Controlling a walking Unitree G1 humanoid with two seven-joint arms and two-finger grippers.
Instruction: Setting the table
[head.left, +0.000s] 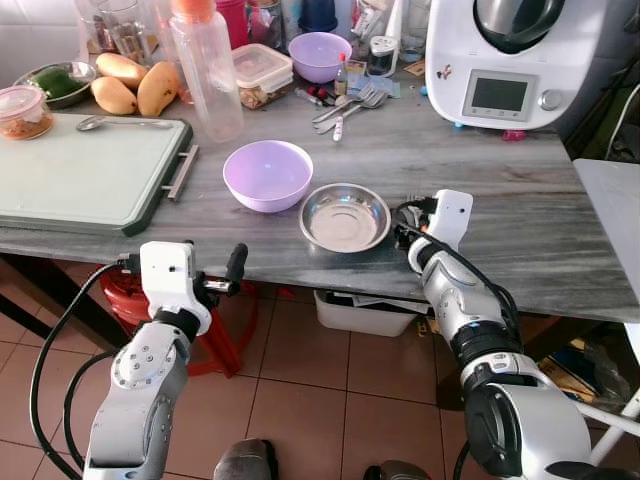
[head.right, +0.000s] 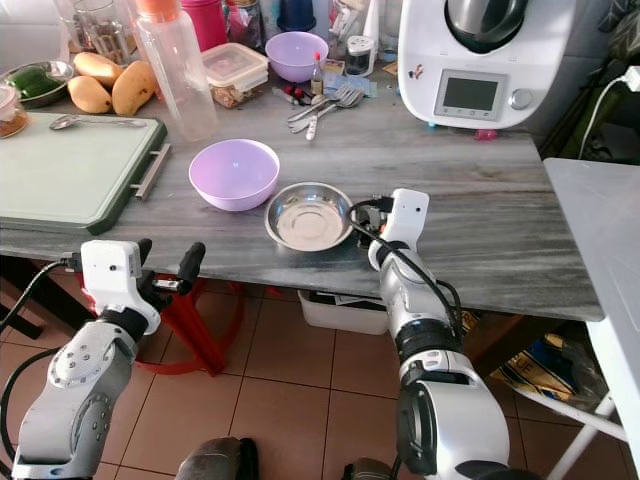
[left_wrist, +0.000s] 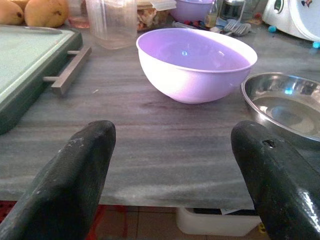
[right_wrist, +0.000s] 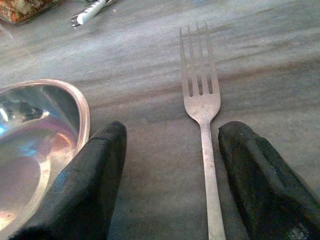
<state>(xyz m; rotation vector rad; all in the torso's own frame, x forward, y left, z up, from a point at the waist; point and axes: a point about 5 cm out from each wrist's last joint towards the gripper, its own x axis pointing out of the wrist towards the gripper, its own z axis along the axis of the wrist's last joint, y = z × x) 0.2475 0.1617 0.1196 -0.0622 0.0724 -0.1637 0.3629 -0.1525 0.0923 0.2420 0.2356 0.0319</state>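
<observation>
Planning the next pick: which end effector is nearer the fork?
Right. The right end effector straddles the fork beside the steel dish; the left end effector hovers off the table edge.

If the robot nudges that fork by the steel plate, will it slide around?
Probably. The fork looks like thin smooth metal lying flat on the polished table, so it would likely slide easily. It seems stiff, and flat enough to be awkward for the open right gripper to pinch.

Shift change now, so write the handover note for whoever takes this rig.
Right end effector: open, low on the table, its fingers either side of the fork, not gripping it.
Left end effector: open, empty, at the table's near edge, facing the lilac bowl.
Steel plate sits right of that bowl; the fork lies just right of the plate.
Done: bowl, plate and fork laid out.
Left: more cutlery waits at the back.
</observation>
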